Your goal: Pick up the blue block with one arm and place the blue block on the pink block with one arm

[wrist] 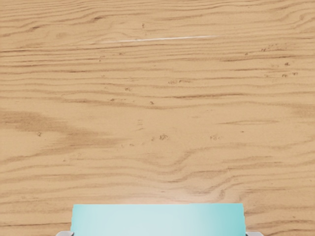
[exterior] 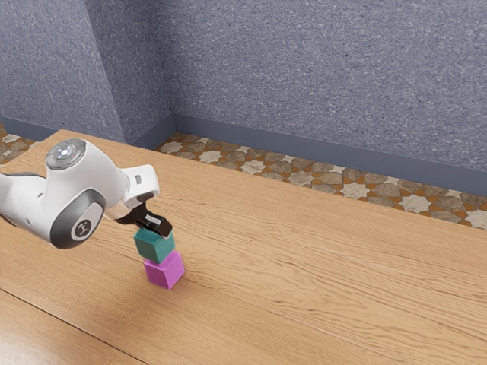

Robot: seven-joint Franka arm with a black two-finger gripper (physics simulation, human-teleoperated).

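The blue block (exterior: 155,245), teal in colour, rests on top of the pink block (exterior: 164,271) on the wooden table (exterior: 319,258); the two are stacked slightly offset. My gripper (exterior: 154,229) comes in from the exterior view's left and sits over the blue block's top, its black fingers down on either side of it and shut on it. In the wrist view the blue block (wrist: 157,220) lies just under my hand, with a grey fingertip (wrist: 64,233) against its side and bare wood beyond it.
The wooden table stretches wide toward the exterior view's right and toward the front. Its far edge runs along a tiled floor (exterior: 319,175) below a grey-blue wall (exterior: 304,68). My white arm (exterior: 68,198) occupies the left side.
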